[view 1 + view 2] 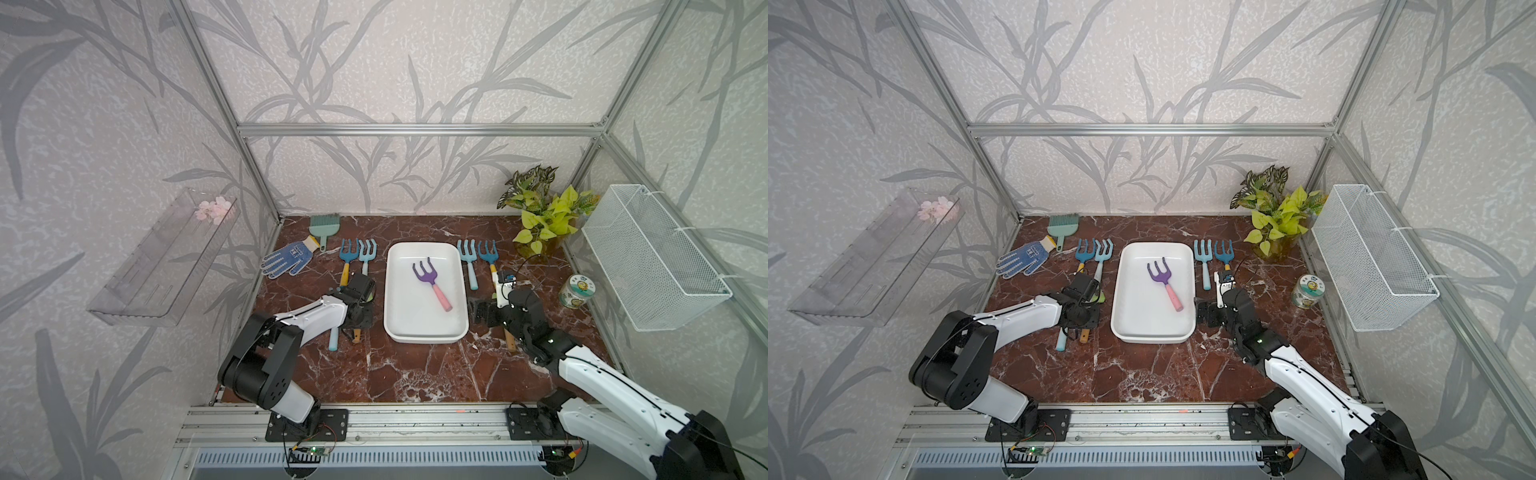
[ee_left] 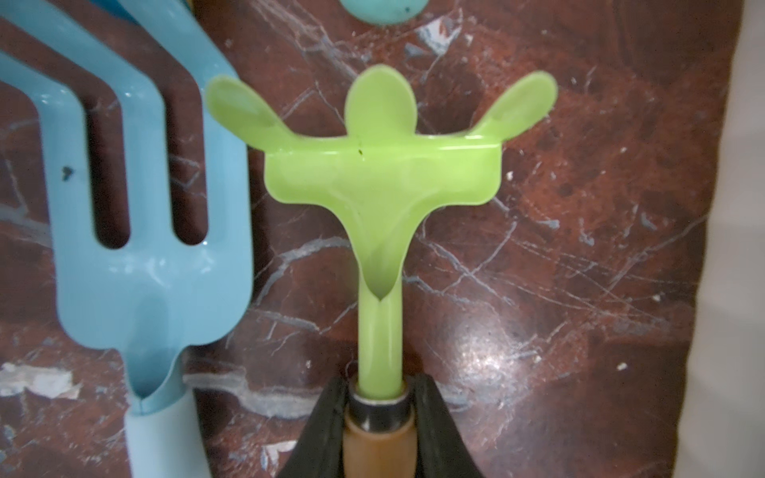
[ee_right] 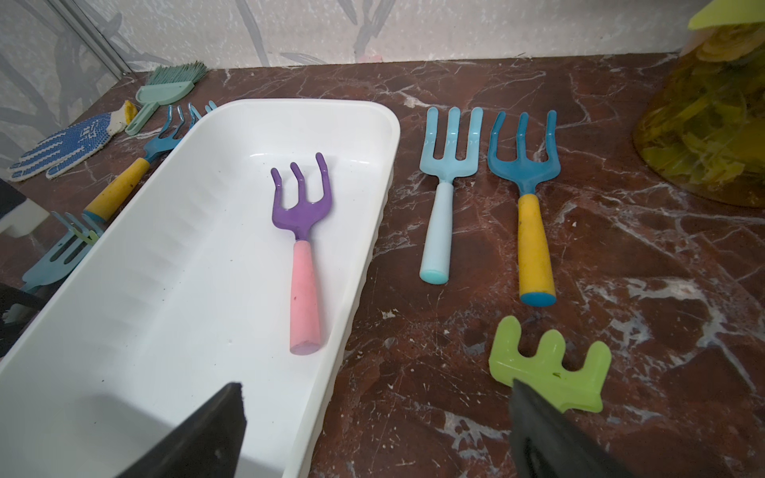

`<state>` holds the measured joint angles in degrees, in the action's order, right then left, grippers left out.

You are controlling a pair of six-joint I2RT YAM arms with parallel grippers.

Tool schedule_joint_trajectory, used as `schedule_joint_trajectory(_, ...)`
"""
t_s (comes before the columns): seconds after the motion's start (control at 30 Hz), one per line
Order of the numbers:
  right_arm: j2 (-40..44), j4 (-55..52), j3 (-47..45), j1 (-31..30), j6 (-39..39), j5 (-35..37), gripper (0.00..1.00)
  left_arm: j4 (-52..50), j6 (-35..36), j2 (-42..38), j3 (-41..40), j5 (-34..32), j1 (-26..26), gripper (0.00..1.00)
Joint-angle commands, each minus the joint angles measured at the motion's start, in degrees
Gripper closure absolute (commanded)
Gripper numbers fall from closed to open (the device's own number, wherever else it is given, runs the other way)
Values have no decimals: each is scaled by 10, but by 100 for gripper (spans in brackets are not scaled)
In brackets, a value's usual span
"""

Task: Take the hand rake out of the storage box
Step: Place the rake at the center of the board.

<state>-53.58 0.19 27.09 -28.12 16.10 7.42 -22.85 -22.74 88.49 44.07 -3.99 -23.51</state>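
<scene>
While the left gripper [image 2: 378, 414] is clamped on the wooden handle of a three-pronged lime-green rake [image 2: 381, 182] outside the tub, the purple-tined, pink-handled hand rake [image 1: 432, 284] lies flat inside the shallow white plastic storage box [image 1: 424, 338]. Its long axis runs diagonally, with the tines away from the robot and the handle end toward the near right corner. The right gripper [image 1: 478, 312], jaws wide and empty, waits just beside that right wall. It looks the nearer arm, and the reach is leftward over the rim.

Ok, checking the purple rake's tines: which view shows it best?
Right wrist view: the purple hand rake lies close and whole in the storage box. Both top views show it whole but small; the left wrist view misses it.
</scene>
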Motion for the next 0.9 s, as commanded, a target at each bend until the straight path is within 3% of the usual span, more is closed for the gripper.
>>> schedule_joint_trajectory(0.0, 3, 11, -3, 2, 2, -1, 1, -14, -10, -9, -13, 7, 3, 82)
schedule_joint_trajectory(0.5, 6, 10, -4, 2, 3, -1, 1, -33, -19, -23, -18, 9, 0, 73)
schedule_joint_trajectory(0.67, 7, 10, -5, 3, 3, -1, 1, -35, -18, -24, -19, 10, 0, 56)
schedule_joint_trajectory(0.87, 8, 10, -5, 2, 2, -2, 1, -33, -13, -45, -19, 4, -5, 44)
